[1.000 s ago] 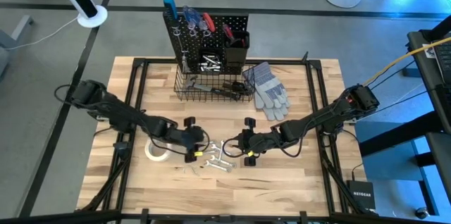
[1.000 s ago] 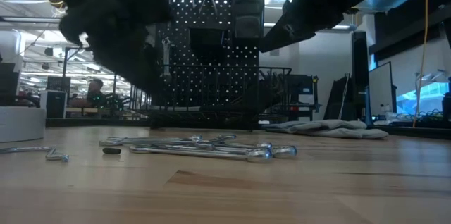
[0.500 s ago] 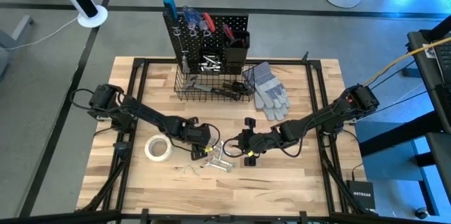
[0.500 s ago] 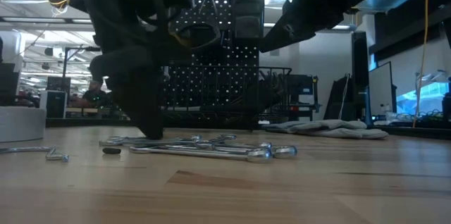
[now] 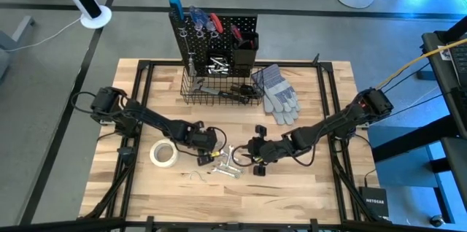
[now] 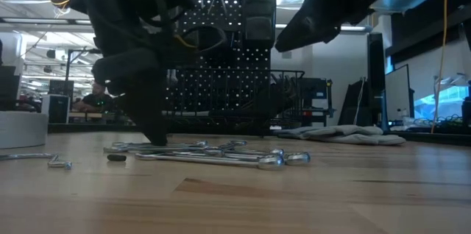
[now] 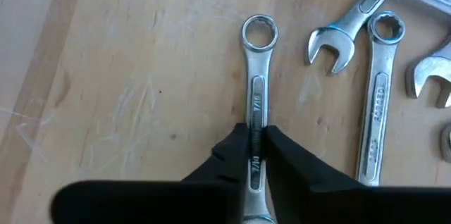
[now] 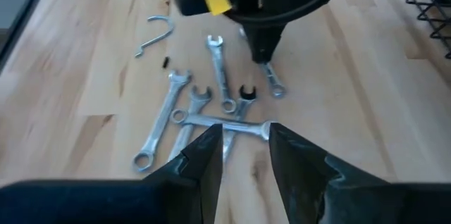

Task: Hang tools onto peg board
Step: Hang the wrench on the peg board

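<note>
Wrenches [image 5: 222,165] are scattered flat on the near middle of the wooden table [image 5: 306,188], well apart from the peg board [image 5: 215,39] at the far edge. One silver wrench [image 7: 256,108] is pinched at its shank by the closed fingers of the left gripper [image 7: 256,155], whose arm is stretched low from the left. The right gripper [image 8: 244,155], fingers parted and empty, is held just right of the pile.

Place: robotics lab or workshop
Floor: grey concrete [image 5: 66,79]
Bench: wooden table [image 5: 292,188] on a black frame
Background: ceiling lights [image 6: 29,13], monitor [image 6: 397,94], a person [image 6: 94,96] at a desk
</note>
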Robot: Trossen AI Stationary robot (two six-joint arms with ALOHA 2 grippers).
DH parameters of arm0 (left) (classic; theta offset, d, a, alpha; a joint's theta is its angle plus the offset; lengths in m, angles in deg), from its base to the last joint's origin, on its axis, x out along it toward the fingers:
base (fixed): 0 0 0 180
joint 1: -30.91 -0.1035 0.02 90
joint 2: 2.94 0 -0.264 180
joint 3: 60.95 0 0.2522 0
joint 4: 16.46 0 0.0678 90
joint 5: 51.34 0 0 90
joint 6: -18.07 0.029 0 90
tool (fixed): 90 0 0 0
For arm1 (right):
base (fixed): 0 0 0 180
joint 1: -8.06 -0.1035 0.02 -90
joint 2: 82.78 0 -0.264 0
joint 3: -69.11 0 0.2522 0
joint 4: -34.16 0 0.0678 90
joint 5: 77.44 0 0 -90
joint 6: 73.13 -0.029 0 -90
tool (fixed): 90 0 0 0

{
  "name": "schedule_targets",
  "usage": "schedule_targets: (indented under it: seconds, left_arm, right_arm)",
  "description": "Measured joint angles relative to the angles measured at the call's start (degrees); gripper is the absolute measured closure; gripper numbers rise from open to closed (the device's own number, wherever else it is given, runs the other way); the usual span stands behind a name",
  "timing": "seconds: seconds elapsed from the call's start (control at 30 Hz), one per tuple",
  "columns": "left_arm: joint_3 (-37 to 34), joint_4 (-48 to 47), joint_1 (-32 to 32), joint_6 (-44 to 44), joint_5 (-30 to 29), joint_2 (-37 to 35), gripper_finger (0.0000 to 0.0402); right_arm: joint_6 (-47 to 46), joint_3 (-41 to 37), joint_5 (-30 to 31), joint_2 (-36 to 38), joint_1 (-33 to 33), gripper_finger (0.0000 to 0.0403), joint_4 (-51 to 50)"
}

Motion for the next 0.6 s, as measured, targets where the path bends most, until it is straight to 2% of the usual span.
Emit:
schedule_targets:
  seconds: [0.13, 0.4, 0.6]
  left_arm:
    - [-0.4, 0.4, 1.0, 0.3, -1.9, 0.0, 0.0393]
    - [-0.6, 1.2, 3.8, 2.4, -6.7, 0.2, 0.0395]
    - [-0.7, 2.5, 4.7, 4.9, -7.4, -0.7, 0.04]
  right_arm:
    - [-0.3, 0.0, 1.0, -0.4, -1.6, 0.0281, 0.4]
    - [0.5, 0.0, 2.0, -6.6, -2.4, 0.0281, 5.9]
    - [8.3, 0.0, 3.1, -10.0, 0.1, 0.0281, 11.0]
